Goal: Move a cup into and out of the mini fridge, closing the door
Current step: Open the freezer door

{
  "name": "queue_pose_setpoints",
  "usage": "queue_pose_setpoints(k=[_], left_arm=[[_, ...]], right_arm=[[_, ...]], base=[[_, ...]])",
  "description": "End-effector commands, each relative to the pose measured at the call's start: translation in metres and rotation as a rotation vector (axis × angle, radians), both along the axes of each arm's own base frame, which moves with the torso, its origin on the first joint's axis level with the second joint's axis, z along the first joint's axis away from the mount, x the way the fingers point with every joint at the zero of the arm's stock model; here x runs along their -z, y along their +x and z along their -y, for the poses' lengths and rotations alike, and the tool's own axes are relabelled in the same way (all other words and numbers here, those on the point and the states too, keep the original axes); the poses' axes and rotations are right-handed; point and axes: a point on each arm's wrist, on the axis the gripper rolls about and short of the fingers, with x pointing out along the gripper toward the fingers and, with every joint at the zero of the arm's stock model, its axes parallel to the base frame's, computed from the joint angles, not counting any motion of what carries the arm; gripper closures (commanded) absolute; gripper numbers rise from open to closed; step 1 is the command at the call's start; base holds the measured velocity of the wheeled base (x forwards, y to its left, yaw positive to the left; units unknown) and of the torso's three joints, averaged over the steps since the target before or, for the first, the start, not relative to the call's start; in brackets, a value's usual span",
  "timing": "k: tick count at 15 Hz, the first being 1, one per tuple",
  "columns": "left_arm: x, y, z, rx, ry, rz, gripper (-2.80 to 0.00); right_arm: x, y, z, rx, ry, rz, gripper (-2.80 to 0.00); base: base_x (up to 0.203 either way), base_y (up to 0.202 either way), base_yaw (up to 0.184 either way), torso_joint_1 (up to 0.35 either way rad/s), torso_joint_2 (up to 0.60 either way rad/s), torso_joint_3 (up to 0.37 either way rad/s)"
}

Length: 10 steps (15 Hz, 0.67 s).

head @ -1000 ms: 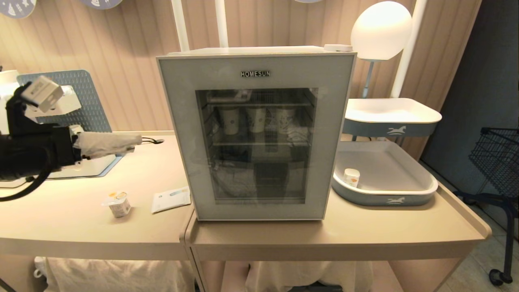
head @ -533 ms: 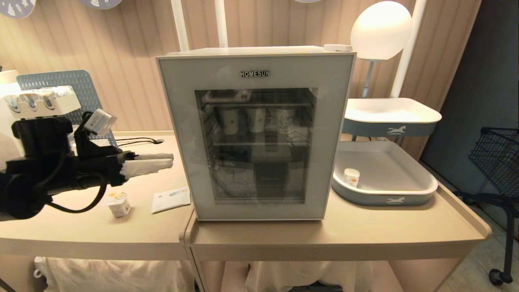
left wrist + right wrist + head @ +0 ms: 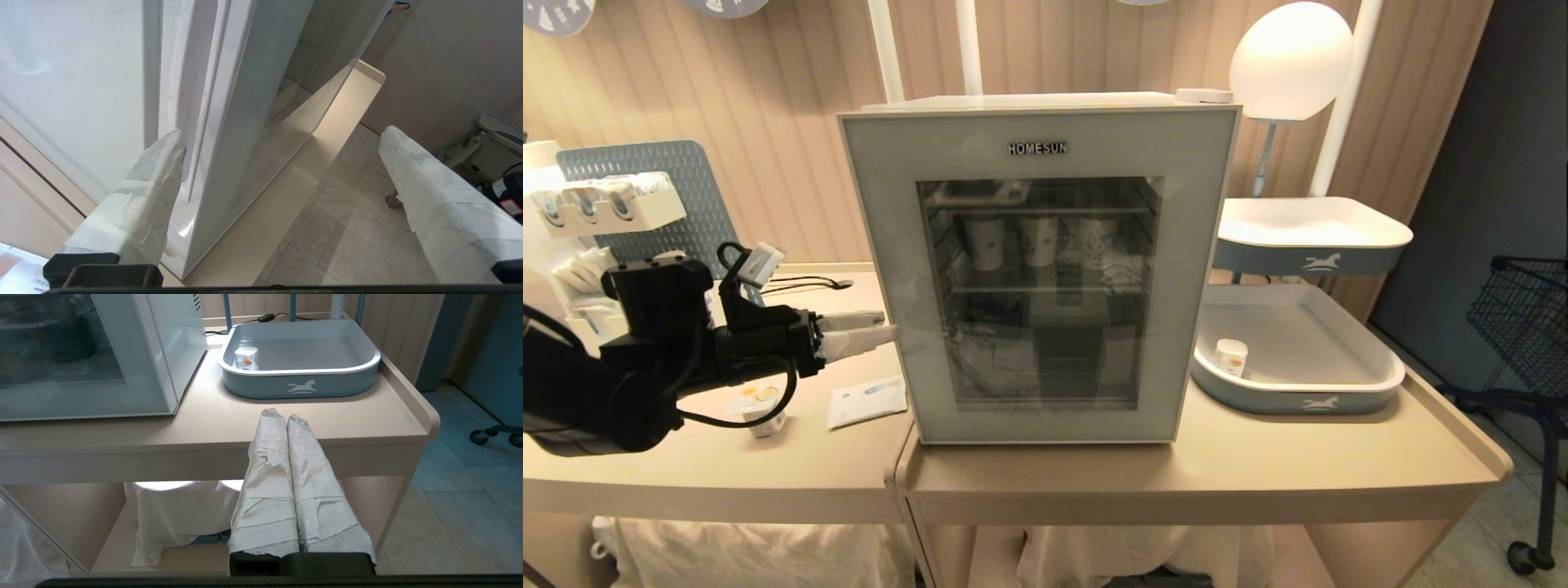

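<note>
- The left gripper reaches level to the left edge of the mini fridge, jaws spread astride the shut door, likely to pull it.
- The cup waits near-left on the table, partly hidden by that arm.
- The right gripper hangs parked low in front of the table's near edge, clenched on nothing.

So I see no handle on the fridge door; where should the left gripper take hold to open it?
Grip the door's left vertical edge, coming in from the fridge's left side. The left gripper is open there already, one finger at the seam behind the door's edge, the other in front of it.
</note>
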Motion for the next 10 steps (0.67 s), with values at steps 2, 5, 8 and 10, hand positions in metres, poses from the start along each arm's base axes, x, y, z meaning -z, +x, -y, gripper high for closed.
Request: queue_pose_setpoints(k=[2, 5, 8, 10], left_arm=[[0.001, 0.005, 0.001, -0.009, 0.002, 0.011, -2.80], [0.004, 0.009, 0.015, 0.030, -0.003, -0.002, -2.80], [0.002, 0.014, 0.024, 0.051, -0.031, -0.039, -2.80], [0.006, 0.018, 0.031, 0.070, -0.030, -0.038, -2.80]], right_arm=[[0.000, 0.000, 0.000, 0.001, 0.000, -0.001, 0.00], [0.000, 0.000, 0.000, 0.001, 0.000, -0.001, 0.00], [0.000, 0.000, 0.000, 0.001, 0.000, -0.001, 0.00], [0.000, 0.000, 0.000, 0.001, 0.000, -0.001, 0.00]], base=[[0.000, 0.000, 0.000, 0.000, 0.00, 0.000], [0.000, 0.000, 0.000, 0.000, 0.00, 0.000], [0.000, 0.000, 0.000, 0.000, 0.00, 0.000], [0.000, 0.000, 0.000, 0.000, 0.00, 0.000]])
